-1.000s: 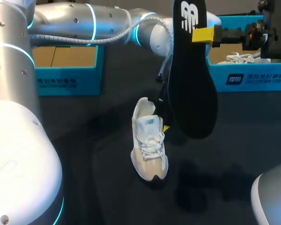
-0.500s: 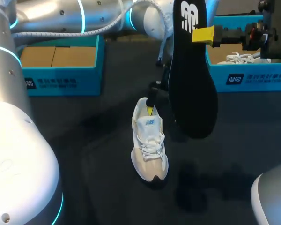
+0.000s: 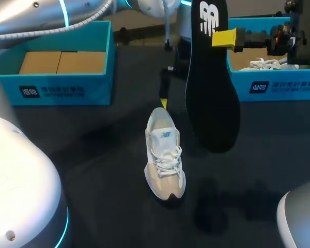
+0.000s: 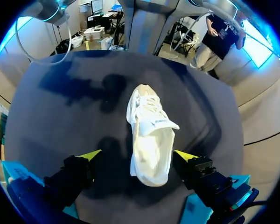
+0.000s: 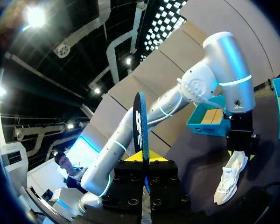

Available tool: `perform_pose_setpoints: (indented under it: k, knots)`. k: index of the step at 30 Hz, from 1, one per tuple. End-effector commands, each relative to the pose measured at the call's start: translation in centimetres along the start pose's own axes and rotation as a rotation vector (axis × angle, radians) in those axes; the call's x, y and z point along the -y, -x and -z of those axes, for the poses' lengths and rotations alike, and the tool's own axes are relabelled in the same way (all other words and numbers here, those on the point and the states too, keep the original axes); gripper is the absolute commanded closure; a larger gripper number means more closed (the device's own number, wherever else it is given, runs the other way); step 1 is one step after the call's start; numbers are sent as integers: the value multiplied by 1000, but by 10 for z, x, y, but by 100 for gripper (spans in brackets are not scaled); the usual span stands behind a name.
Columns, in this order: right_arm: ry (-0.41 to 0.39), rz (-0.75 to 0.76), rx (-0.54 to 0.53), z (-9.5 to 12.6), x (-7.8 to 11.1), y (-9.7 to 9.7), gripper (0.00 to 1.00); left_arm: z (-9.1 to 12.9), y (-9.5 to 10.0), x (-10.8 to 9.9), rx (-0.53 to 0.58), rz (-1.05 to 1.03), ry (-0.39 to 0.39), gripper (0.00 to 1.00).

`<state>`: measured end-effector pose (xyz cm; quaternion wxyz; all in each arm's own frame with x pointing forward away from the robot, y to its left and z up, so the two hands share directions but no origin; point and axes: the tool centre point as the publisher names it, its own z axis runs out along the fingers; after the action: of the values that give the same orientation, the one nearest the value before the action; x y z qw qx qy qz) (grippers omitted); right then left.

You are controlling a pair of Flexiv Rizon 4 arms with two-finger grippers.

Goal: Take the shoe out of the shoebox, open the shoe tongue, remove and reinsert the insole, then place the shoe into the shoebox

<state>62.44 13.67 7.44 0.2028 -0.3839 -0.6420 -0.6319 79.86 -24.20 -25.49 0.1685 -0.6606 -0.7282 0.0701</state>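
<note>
A white shoe (image 3: pixel 165 157) lies on the dark table with its toe toward the near edge. In the left wrist view the shoe (image 4: pixel 151 135) shows below and between the wide-apart yellow tips of my left gripper (image 4: pixel 139 155). My left gripper (image 3: pixel 170 101) hangs open above the heel end and touches nothing. My right gripper (image 3: pixel 226 39) is shut on a black insole (image 3: pixel 212 93), which hangs upright in the air right of the shoe. From the right wrist the insole (image 5: pixel 141 126) is seen edge-on in my right gripper (image 5: pixel 143 161), with the shoe (image 5: pixel 231 179) far ahead.
An open blue shoebox (image 3: pixel 62 88) stands at the back left with a brown bottom. A second blue shoebox (image 3: pixel 279 85) at the back right holds another white shoe (image 3: pixel 266 64). The left arm reaches across the back of the table.
My left gripper has opened, let go of the shoe's heel and risen toward the back. The right arm and the insole have stayed where they were.
</note>
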Motion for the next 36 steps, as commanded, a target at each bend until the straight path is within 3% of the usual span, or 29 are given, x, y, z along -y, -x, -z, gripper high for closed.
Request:
perform_pose_setpoints:
  k: [1,9,21,36]
  knots:
    - [-4,-2,2,-5,-4,0,100,17,-13,11,126,5,99,0]
    - [22,-75,59,4,-17,16,100,55,-21,23,267,-26,170,0]
    - [33,-90,80,30,-57,52,100,98,-45,47,470,-94,206,0]
    - [5,-202,151,54,-81,89,100,131,-65,65,620,-122,270,0]
